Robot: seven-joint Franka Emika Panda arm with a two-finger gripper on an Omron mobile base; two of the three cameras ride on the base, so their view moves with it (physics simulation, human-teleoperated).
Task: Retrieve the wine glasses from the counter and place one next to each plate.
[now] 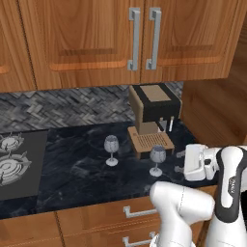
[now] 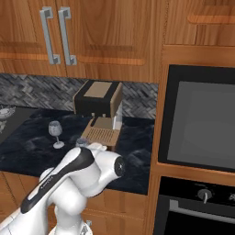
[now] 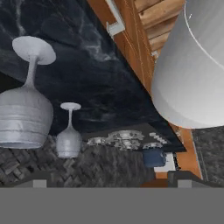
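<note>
I am holding my claw (image 1: 185, 163) sideways just beside the nearer wine glass (image 1: 157, 160) on the black desk (image 1: 72, 164); the farther glass (image 1: 111, 150) is standing beyond. My claw is empty.

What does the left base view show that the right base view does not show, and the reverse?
Left base view alone: more of the gas hob at the left, and the nearer wine glass whole, standing in front of the coffee machine.

Right base view alone: a built-in oven with dark glass, right of the counter, and a knob below it.

Both: the black counter, the coffee machine, the farther wine glass, the wooden wall cabinets with silver handles, and the white arm.
</note>
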